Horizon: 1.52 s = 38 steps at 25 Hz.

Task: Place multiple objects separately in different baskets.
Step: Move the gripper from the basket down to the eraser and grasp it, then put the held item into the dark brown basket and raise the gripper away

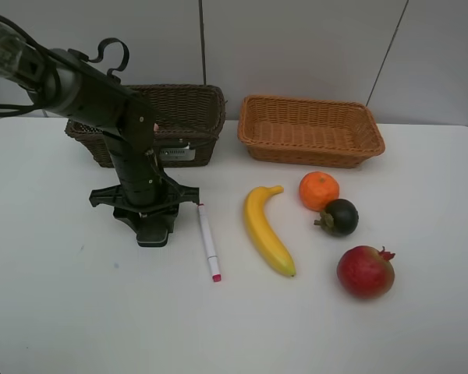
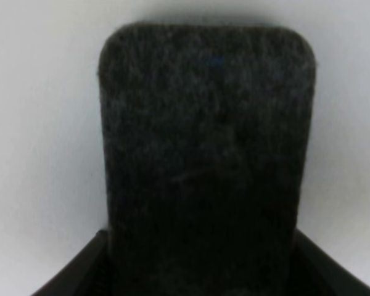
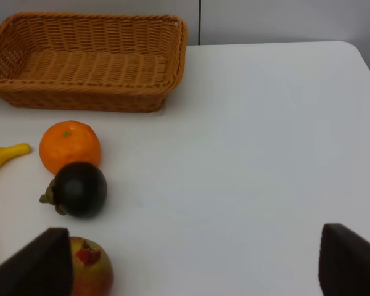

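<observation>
table: white, smooth, matt; bears everything below.
dark brown basket: deep woven wicker, rectangular, at 11 o'clock of the table; partly hidden by the arm, contents not readable.
light orange-brown basket: shallower wicker, same plan, at 1 o'clock; nothing shows inside.
left arm: black, jointed, reaching straight down on the 9 o'clock side.
yellow banana: curved, glossy, near centre, long axis about 11 to 5.
red pomegranate: round, crowned, at 4 o'clock.
white-pink marker: slim stick, axis 12 to 6, pink cap at 6.
orange: dimpled sphere at 2 o'clock of the banana.
dark purple mangosteen: glossy ball, stalked, at 5 o'clock of the orange.
left gripper: down at the table, at 9 o'clock of the marker.
black eraser block: felt-faced, round-cornered, flat on the table directly under the left gripper. its long axis runs out from between the fingers, which flank its long sides. cannot tell whether they already pinch it. judged next: lift toward 12 o'clock, where the dark basket stands.
right gripper: jaws spread, nothing between, hovering over the fruit side, well apart from the eraser.
</observation>
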Tool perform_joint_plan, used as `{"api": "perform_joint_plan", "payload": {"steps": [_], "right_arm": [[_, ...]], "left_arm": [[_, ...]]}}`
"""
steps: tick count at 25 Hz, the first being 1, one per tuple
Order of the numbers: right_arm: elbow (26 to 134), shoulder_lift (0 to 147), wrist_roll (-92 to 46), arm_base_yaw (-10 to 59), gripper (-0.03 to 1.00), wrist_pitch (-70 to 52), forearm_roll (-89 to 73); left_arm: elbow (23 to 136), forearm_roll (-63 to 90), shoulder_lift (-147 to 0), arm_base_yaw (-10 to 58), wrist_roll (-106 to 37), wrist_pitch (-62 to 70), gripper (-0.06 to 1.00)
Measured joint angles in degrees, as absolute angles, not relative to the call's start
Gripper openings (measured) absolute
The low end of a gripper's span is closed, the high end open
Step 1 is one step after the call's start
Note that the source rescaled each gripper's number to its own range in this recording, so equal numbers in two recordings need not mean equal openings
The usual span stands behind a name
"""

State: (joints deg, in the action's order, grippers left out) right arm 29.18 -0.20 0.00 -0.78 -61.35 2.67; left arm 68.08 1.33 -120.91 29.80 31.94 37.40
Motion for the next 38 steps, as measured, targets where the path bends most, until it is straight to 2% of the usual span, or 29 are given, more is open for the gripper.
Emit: {"api": "perform_joint_plan", "payload": {"steps": [4, 8, 12, 16, 22, 26, 28, 30, 32, 38], "right_arm": [[29.2, -0.2, 0.0, -0.8, 0.80, -61.4, 2.7], [29.2, -0.2, 0.0, -0.8, 0.80, -61.4, 2.7], [29.2, -0.2, 0.0, -0.8, 0.80, -61.4, 2.7], [29.2, -0.2, 0.0, -0.8, 0.80, -61.4, 2.7], [29.2, -0.2, 0.0, -0.8, 0.80, -61.4, 2.7], [29.2, -0.2, 0.0, -0.8, 0.80, -61.4, 2.7], [29.2, -0.2, 0.0, -0.8, 0.80, -61.4, 2.7], [29.2, -0.2, 0.0, -0.8, 0.80, -61.4, 2.7], [29.2, -0.2, 0.0, -0.8, 0.80, -61.4, 2.7], [29.2, -0.2, 0.0, -0.8, 0.80, -61.4, 2.7]], "left_arm": [[73.5, 5.2, -120.6, 29.8, 27.6, 46.4, 0.54], [85.5, 7.9, -117.0, 29.8, 23.1, 53.1, 0.54], [99.5, 6.7, -115.9, 29.1, 21.7, 54.8, 0.54], [108.8, 5.2, -118.4, 25.3, 21.6, 54.4, 0.54], [112.3, 4.1, -126.4, 19.2, 21.6, 47.5, 0.54], [112.3, 2.6, -129.9, 18.6, 20.2, 44.5, 0.54], [112.3, 1.8, -130.3, 18.7, 20.0, 44.4, 0.61], [112.4, 1.5, -130.3, 18.7, 21.9, 45.2, 0.78], [112.9, 1.4, -130.3, 18.7, 24.0, 46.5, 0.89], [119.0, 4.2, -130.3, 18.8, 25.1, 61.1, 0.94]]}}
